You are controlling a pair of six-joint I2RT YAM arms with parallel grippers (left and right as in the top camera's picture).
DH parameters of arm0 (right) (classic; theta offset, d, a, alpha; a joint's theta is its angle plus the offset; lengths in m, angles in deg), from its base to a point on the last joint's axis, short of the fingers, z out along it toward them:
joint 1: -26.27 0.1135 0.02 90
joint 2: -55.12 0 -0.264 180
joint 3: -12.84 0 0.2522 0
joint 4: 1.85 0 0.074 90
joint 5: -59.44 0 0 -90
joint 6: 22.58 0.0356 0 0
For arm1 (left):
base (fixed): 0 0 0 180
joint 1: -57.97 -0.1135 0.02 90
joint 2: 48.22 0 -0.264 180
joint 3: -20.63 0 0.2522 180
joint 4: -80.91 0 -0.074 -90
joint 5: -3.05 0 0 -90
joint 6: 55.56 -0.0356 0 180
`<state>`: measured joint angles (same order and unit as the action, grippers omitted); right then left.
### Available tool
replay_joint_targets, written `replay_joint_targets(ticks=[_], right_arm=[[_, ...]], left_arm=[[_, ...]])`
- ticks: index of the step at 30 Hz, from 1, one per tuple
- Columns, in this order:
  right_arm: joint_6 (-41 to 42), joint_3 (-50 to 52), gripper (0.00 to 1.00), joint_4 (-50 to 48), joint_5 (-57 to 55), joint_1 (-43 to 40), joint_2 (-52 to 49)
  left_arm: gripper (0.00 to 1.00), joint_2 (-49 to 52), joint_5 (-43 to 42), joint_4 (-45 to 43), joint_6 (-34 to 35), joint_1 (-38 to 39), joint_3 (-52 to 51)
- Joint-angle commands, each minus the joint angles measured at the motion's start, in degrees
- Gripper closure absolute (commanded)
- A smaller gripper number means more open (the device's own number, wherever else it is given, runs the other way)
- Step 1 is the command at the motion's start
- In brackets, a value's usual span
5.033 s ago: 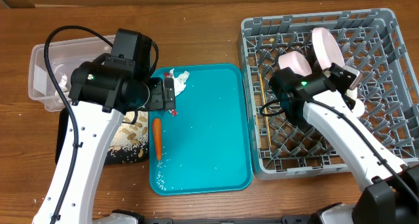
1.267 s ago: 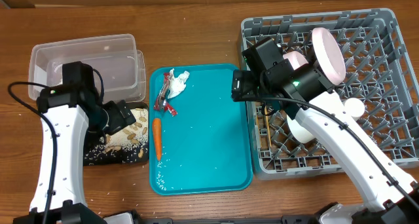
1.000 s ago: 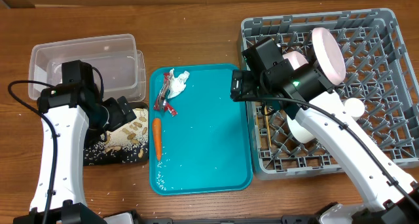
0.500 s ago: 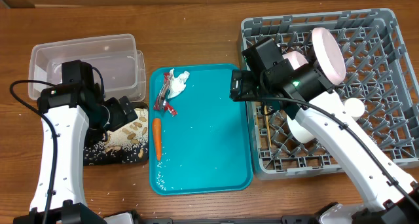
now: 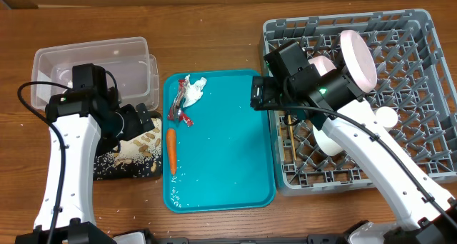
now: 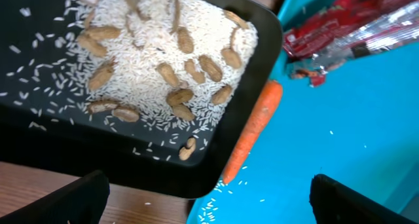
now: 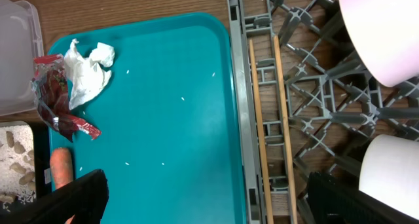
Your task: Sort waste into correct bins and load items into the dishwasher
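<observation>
An orange carrot [image 5: 171,150] lies at the left edge of the teal tray [image 5: 228,158]. A red wrapper [image 5: 178,107] and a crumpled white tissue [image 5: 196,87] lie at its top left. My left gripper [image 5: 141,121] hangs open and holds nothing over the black tray [image 5: 107,171] of rice and peanuts [image 6: 163,67]. The carrot [image 6: 252,132] shows just right of that tray's corner. My right gripper [image 5: 258,94] is open and holds nothing above the seam between the teal tray [image 7: 170,119] and the grey dish rack [image 5: 421,94].
A clear plastic bin [image 5: 93,62] stands behind the black tray. The rack holds a pink plate [image 5: 357,58], a pink bowl [image 5: 323,64], a white cup [image 5: 330,140] and two chopsticks [image 7: 262,132] along its left side. Rice grains are scattered on the teal tray.
My left arm has drifted slightly up and right over the black tray in the last second. Five seconds ago it was by the wrapper and my right arm was over the rack.
</observation>
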<state>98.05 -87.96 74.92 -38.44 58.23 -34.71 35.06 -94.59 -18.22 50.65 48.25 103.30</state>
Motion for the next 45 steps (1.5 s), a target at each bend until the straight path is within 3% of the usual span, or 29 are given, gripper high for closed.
replay_joint_targets(ticks=[1,6,10,12,18,20,28,29,32,33,36,39,45], right_arm=[[-1.03,-1.42,0.0,-0.44,0.5,0.15,1.09],[-0.83,-1.42,0.0,-0.61,0.52,0.15,1.09],[-0.66,-1.42,0.0,-0.85,2.08,0.15,1.09],[-0.66,-1.33,0.0,-0.85,2.58,0.15,1.09],[-0.66,-1.31,0.0,-0.59,2.95,0.15,1.09],[-0.66,-1.31,0.0,-0.55,2.95,0.15,1.09],[-0.66,-1.31,0.0,0.98,3.78,0.17,1.03],[-0.66,-1.31,0.0,1.38,3.76,0.17,1.03],[-0.68,-1.31,0.0,1.95,3.76,0.15,1.03],[-0.68,-1.31,0.0,2.05,3.74,0.15,1.03],[-0.68,-1.31,0.0,1.97,3.72,0.15,1.03],[-0.68,-1.31,0.0,1.97,3.72,0.15,1.03],[-0.68,-1.31,0.0,1.99,3.74,0.15,1.03]], left_arm=[[0.0,-0.46,-4.72,-0.37,-6.05,0.44,-0.2],[0.0,-0.46,-15.47,-5.7,-16.13,2.03,-0.2],[0.02,-0.42,-15.34,-11.89,-16.72,8.11,-0.2],[0.04,-0.2,-11.1,-15.34,-16.57,12.24,-0.2],[0.04,4.09,13.62,-25.79,-13.2,24.22,-0.2],[0.04,7.02,21.77,-29.16,-8.94,25.64,-0.2],[0.2,19.54,20.57,-35.74,-5.53,25.73,-0.17],[0.27,20.63,19.19,-35.67,-5.46,25.73,-0.17],[0.76,21.31,12.94,-33.24,-5.44,25.9,0.33],[0.81,20.7,10.86,-31.93,-5.46,25.99,1.09],[0.94,17.84,8.66,-24.48,-4.72,26.03,6.38],[0.96,14.47,9.73,-14.29,-4.42,25.92,14.03],[0.96,10.01,26.38,0.92,-4.39,22.82,26.38]])
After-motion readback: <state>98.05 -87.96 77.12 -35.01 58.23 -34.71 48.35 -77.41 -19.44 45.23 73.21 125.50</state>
